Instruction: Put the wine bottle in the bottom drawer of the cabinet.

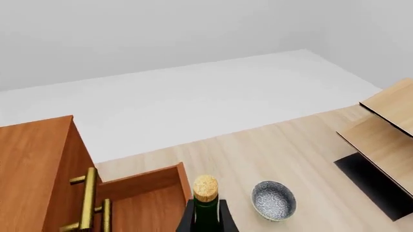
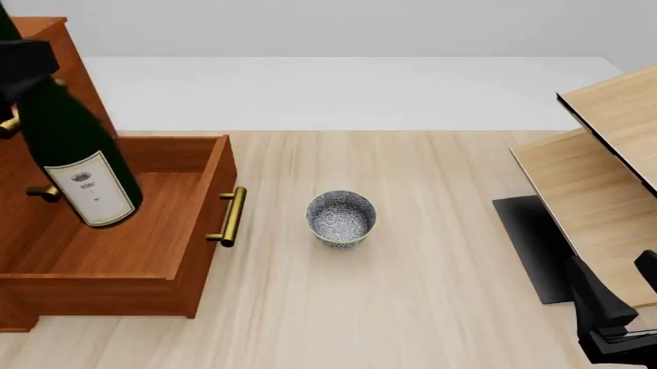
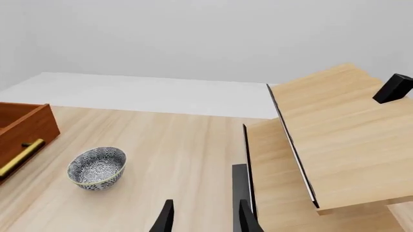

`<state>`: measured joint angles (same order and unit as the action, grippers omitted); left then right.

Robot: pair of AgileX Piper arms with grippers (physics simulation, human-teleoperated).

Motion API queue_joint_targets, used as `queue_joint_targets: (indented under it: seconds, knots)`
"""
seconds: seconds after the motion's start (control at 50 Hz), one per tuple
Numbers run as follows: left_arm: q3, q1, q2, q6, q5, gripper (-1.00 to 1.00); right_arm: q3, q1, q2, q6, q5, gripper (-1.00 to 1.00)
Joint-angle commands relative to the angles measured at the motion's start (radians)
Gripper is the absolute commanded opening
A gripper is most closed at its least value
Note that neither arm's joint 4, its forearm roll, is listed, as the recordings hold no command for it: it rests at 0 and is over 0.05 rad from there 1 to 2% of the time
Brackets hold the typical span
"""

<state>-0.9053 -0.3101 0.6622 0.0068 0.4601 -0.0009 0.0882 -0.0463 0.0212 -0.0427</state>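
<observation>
The dark green wine bottle (image 2: 74, 150) with its white label hangs tilted over the open bottom drawer (image 2: 154, 231) of the reddish-brown cabinet (image 2: 61, 46). My left gripper (image 2: 25, 64) is shut on the bottle's neck. In the left wrist view the tan cork (image 1: 206, 187) sticks up between the black fingers (image 1: 186, 221). I cannot tell whether the bottle's base touches the drawer floor. The drawer's brass handle (image 2: 231, 216) faces the table's middle. My right gripper (image 2: 611, 270) is open and holds nothing at the near right, far from the cabinet.
A speckled bowl (image 2: 341, 217) stands on the light wood table to the right of the drawer front. Pale wood furniture (image 2: 605, 177) with a black base (image 2: 528, 246) fills the right side, close to my right gripper (image 3: 205, 220).
</observation>
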Motion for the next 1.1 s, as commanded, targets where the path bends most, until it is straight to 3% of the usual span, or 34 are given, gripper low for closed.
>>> queue_joint_targets:
  seconds: [0.02, 0.12, 0.24, 0.32, 0.38, 0.42, 0.46, 0.7, 0.76, 0.8, 0.88, 1.0, 1.06, 1.1]
  knots:
    - [0.007, 0.001, -0.01, -0.001, -0.017, -1.0, 0.0, 0.0, -0.001, 0.0, 0.001, 1.0]
    - [0.003, -0.017, 0.02, -0.03, -0.031, -1.0, 0.0, 0.0, -0.001, 0.0, 0.0, 1.0]
    - [0.034, 0.018, 0.078, 0.04, -0.086, -1.0, 0.0, 0.002, -0.001, 0.0, -0.001, 1.0]
    - [0.055, 0.045, 0.122, 0.006, -0.116, -1.0, 0.0, 0.0, 0.002, -0.002, -0.003, 1.0]
    - [0.066, 0.062, 0.127, 0.046, -0.13, -1.0, 0.0, 0.001, 0.003, 0.0, -0.005, 1.0]
    - [0.066, 0.055, 0.133, 0.002, -0.13, -1.0, 0.0, 0.001, 0.002, 0.0, -0.004, 1.0]
    - [0.072, 0.072, 0.135, 0.029, -0.137, -1.0, 0.0, 0.0, 0.0, -0.001, -0.002, 1.0]
    - [0.131, 0.09, 0.172, 0.017, -0.197, -1.0, 0.0, -0.001, -0.003, -0.001, 0.0, 1.0]
    - [0.14, 0.122, 0.193, 0.052, -0.219, -1.0, 0.0, -0.001, -0.001, -0.001, -0.002, 1.0]
    - [0.142, 0.096, 0.197, 0.014, -0.221, -1.0, 0.0, 0.0, 0.0, 0.0, -0.003, 1.0]
    - [0.152, 0.114, 0.212, 0.04, -0.242, -1.0, 0.0, 0.0, -0.002, 0.0, 0.0, 1.0]
    - [0.166, 0.102, 0.233, -0.015, -0.265, -1.0, 0.0, -0.001, -0.003, 0.0, 0.0, 1.0]
    - [0.177, 0.115, 0.242, 0.022, -0.283, -1.0, 0.0, -0.001, -0.001, 0.0, -0.002, 1.0]
    - [0.178, 0.114, 0.249, 0.0, -0.29, -1.0, 0.0, -0.001, -0.002, 0.001, -0.001, 1.0]
